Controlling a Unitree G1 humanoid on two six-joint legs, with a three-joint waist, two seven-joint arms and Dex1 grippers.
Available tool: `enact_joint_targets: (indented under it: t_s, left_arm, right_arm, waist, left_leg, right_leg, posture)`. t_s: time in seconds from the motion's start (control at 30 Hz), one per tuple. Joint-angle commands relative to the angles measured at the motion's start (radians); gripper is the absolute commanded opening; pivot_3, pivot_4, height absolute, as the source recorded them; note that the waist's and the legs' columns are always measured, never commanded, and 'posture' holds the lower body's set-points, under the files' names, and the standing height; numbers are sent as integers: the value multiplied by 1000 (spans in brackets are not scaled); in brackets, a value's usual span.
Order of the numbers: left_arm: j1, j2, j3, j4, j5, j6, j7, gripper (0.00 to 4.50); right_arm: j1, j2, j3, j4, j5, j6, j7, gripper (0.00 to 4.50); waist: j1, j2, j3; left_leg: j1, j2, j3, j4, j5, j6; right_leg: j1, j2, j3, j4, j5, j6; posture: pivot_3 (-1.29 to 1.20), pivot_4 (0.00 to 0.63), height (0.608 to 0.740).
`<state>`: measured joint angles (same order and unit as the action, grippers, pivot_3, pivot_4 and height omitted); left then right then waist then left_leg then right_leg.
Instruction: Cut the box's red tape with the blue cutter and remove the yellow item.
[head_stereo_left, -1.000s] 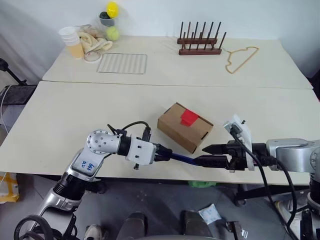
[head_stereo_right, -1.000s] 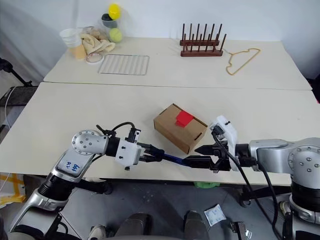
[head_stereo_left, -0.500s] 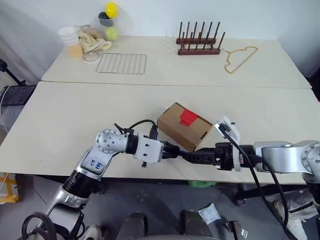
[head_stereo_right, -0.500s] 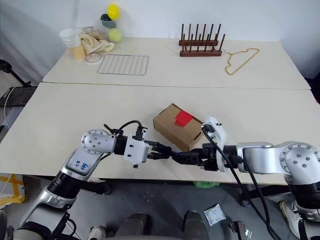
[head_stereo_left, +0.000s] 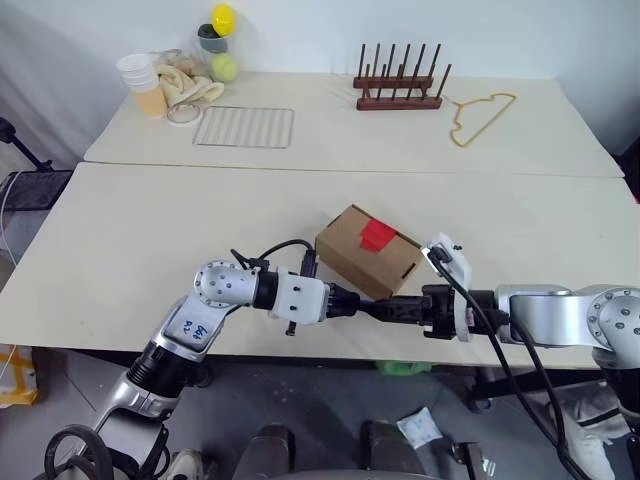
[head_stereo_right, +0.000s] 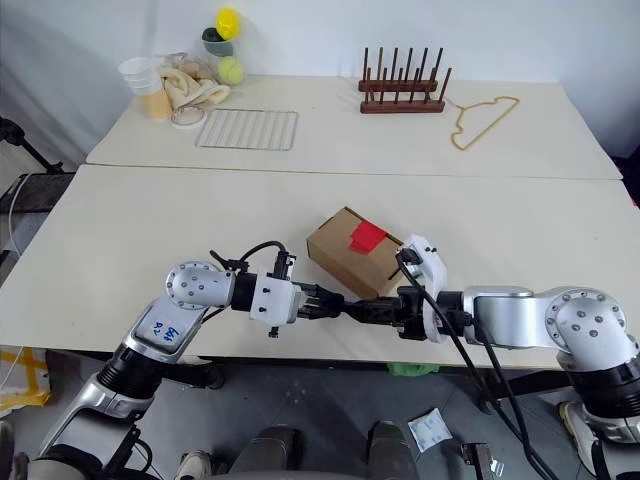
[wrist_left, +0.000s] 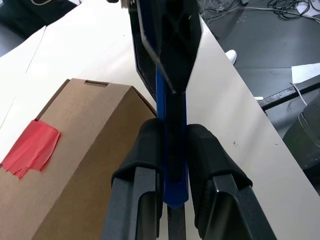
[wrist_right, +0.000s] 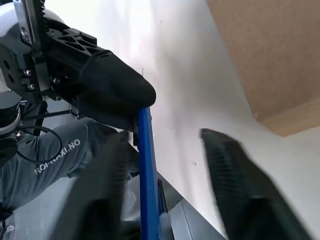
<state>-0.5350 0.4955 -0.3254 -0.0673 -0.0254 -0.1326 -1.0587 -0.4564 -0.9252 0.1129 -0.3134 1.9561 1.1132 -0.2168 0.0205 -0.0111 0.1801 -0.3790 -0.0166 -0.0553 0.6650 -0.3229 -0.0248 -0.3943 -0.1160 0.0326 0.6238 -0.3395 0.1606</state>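
The box (head_stereo_left: 368, 252), brown cardboard, lies on the near table with the red tape (head_stereo_left: 378, 234) across its top seam. Just in front of it, over the table's front edge, my left gripper (head_stereo_left: 345, 303) is shut on the blue cutter (wrist_left: 170, 170), which runs level toward my right gripper (head_stereo_left: 398, 310). In the right wrist view the right gripper's fingers (wrist_right: 235, 190) stand apart on either side of the cutter (wrist_right: 145, 165), close to the left gripper's fingers (wrist_right: 107, 90). The yellow item is in view.
On the far table stand a dark wooden peg rack (head_stereo_left: 398, 85), a thin yellow hanger (head_stereo_left: 480, 112), a wire grid (head_stereo_left: 245, 127), and cups, cloths and small balls (head_stereo_left: 185, 70) at the back left. The near table lies just below both grippers.
My right gripper has slid left along the cutter toward the left gripper, rolled its wrist, and its wide-spread fingers have narrowed. The left gripper keeps its hold; the box has not moved.
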Motion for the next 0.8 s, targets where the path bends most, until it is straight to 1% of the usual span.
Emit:
enact_joint_targets:
  t_s: [0.03, 0.1, 0.13, 0.43, 0.8]
  left_arm:
    - [1, 4, 1, -38, 0, -9, 7, 492]
    - [-2, 2, 2, -38, 2, -4, 10, 492]
    - [-3, 2, 3, -37, 3, -3, 11, 492]
    - [-16, 2, 10, -35, 3, 1, 15, 492]
    - [-21, 4, 11, -40, 1, 9, 13, 492]
  right_arm:
    - [-12, 9, -2, -19, 16, -13, -8, 816]
    - [-10, 10, 0, -22, 16, -10, -4, 159]
    - [-10, 10, 0, -23, 16, -9, -3, 93]
    - [6, -6, 13, -34, 16, 14, 38, 102]
    - [-22, -9, 38, -3, 16, 34, 50, 102]
  waist:
    - [0, 0, 0]
    - [1, 0, 0]
    - [1, 0, 0]
    - [1, 0, 0]
    - [1, 0, 0]
  left_leg:
    - [0, 0, 0, 0, 0, 0]
    - [0, 0, 0, 0, 0, 0]
    - [0, 0, 0, 0, 0, 0]
    - [0, 1, 0, 0, 0, 0]
    - [0, 1, 0, 0, 0, 0]
  right_leg:
    - [0, 0, 0, 0, 0, 0]
    - [0, 0, 0, 0, 0, 0]
    - [0, 0, 0, 0, 0, 0]
    - [0, 0, 0, -1, 0, 0]
    - [0, 0, 0, -1, 0, 0]
  posture:
    - [0, 150, 740]
    - [0, 150, 740]
    - [0, 150, 740]
    - [0, 150, 740]
    - [0, 150, 740]
